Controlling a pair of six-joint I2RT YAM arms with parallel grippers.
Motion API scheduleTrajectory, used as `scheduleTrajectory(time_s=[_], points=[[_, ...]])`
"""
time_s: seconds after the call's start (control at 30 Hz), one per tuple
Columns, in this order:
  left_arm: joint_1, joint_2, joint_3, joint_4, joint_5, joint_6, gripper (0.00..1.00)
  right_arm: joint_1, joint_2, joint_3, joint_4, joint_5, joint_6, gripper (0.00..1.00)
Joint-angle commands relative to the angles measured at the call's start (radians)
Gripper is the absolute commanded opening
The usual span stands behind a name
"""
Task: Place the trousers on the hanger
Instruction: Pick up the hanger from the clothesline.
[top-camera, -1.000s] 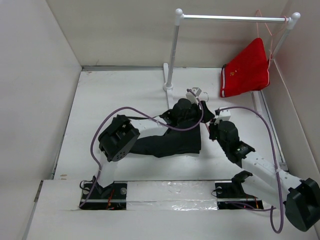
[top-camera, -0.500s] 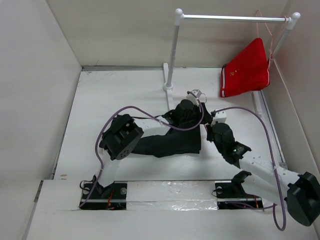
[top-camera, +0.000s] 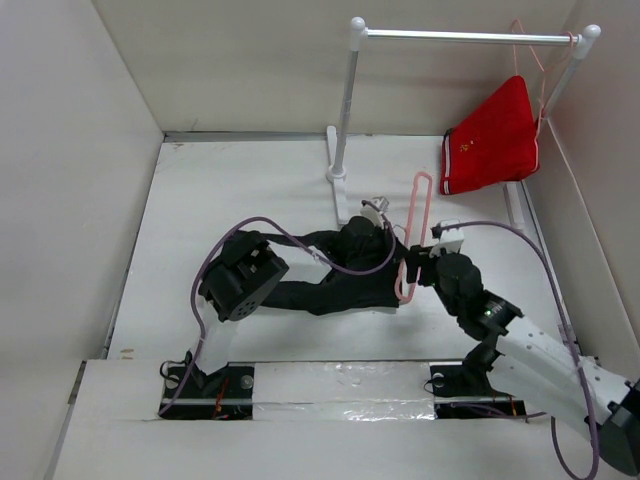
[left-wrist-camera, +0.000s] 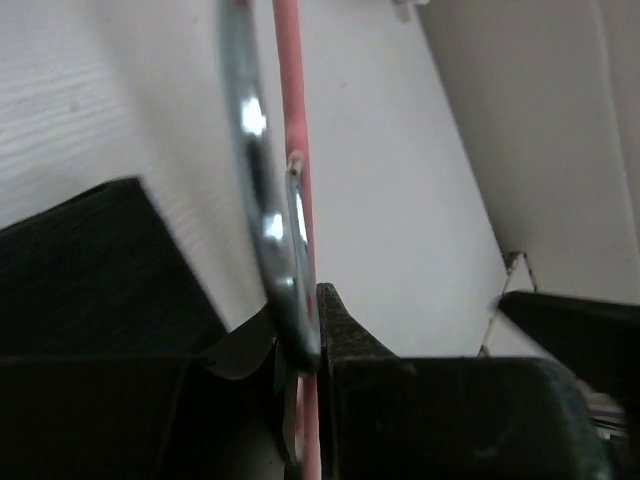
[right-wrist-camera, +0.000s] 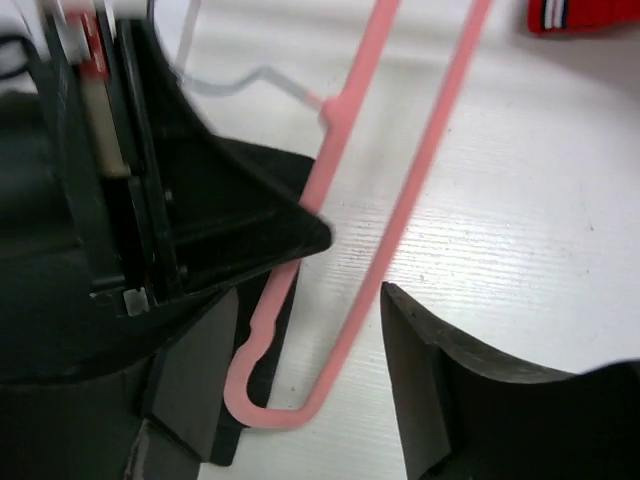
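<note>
The black trousers (top-camera: 340, 285) lie crumpled on the white table between the two arms. The thin pale-pink hanger (top-camera: 415, 225) lies along their right edge, its far end toward the rack. My left gripper (top-camera: 376, 216) is shut on the hanger: in the left wrist view the pink bar (left-wrist-camera: 291, 120) and the metal hook (left-wrist-camera: 250, 130) are pinched between its jaws (left-wrist-camera: 305, 330), with dark trouser cloth (left-wrist-camera: 90, 265) to the left. My right gripper (right-wrist-camera: 300, 325) is open, its fingers astride the hanger's near rounded end (right-wrist-camera: 262, 405) without gripping it.
A white clothes rack (top-camera: 460, 36) stands at the back, its post (top-camera: 345, 100) just behind the trousers. Red shorts (top-camera: 495, 135) with white trim hang from another pink hanger at the rack's right end. White walls close in left, back and right.
My left gripper has shut on the hanger. My right gripper has opened and risen a little. The pink hanger now shows in full beside the trousers.
</note>
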Motion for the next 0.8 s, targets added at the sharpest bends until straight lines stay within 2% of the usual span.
scheduleTrajectory(time_s=[0.0,0.1,0.13,0.17,0.2,0.23,0.27,0.3,0.37,0.4,0.43,0.47,0.5,0.53,0.57,0.77], points=[[0.013,-0.074,-0.072,0.116,0.028,-0.006,0.00,0.007,-0.109,0.056,-0.111,-0.028,-0.004,0.68],[0.023,-0.077,-0.092,0.136,0.072,-0.005,0.00,-0.006,-0.195,0.066,-0.146,-0.030,0.000,0.70],[0.023,-0.083,-0.105,0.150,0.080,-0.005,0.00,-0.016,-0.206,0.063,-0.130,-0.039,-0.007,0.67],[0.023,-0.087,-0.117,0.167,0.086,-0.008,0.00,-0.053,-0.209,0.059,-0.107,-0.053,-0.021,0.57],[0.023,-0.090,-0.138,0.194,0.101,-0.018,0.00,-0.076,-0.187,0.068,-0.068,-0.101,-0.036,0.29],[0.013,-0.094,-0.148,0.207,0.110,-0.021,0.00,-0.099,-0.165,0.079,-0.057,-0.134,-0.038,0.20],[0.004,-0.097,-0.154,0.214,0.118,-0.020,0.00,-0.140,-0.137,0.088,-0.041,-0.165,-0.038,0.07],[0.004,-0.103,-0.163,0.221,0.129,-0.017,0.00,-0.159,-0.073,0.094,0.008,-0.224,-0.038,0.00],[-0.017,-0.128,-0.177,0.222,0.097,0.006,0.00,-0.215,-0.006,0.100,0.097,-0.316,-0.037,0.00],[-0.017,-0.136,-0.192,0.222,0.088,0.011,0.00,-0.233,0.027,0.105,0.116,-0.346,-0.034,0.04],[-0.026,-0.145,-0.197,0.221,0.084,0.015,0.00,-0.251,0.083,0.123,0.125,-0.373,-0.026,0.12],[-0.027,-0.148,-0.198,0.216,0.093,0.020,0.00,-0.277,0.103,0.129,0.153,-0.431,-0.011,0.35],[-0.027,-0.151,-0.200,0.216,0.094,0.023,0.00,-0.286,0.119,0.123,0.188,-0.461,-0.006,0.45],[-0.027,-0.159,-0.205,0.214,0.092,0.026,0.00,-0.286,0.143,0.111,0.228,-0.478,-0.001,0.50],[-0.027,-0.163,-0.211,0.222,0.081,0.028,0.00,-0.299,0.154,0.090,0.295,-0.520,0.006,0.52],[-0.027,-0.166,-0.221,0.230,0.098,0.040,0.00,-0.342,0.226,0.070,0.299,-0.633,0.043,0.51]])
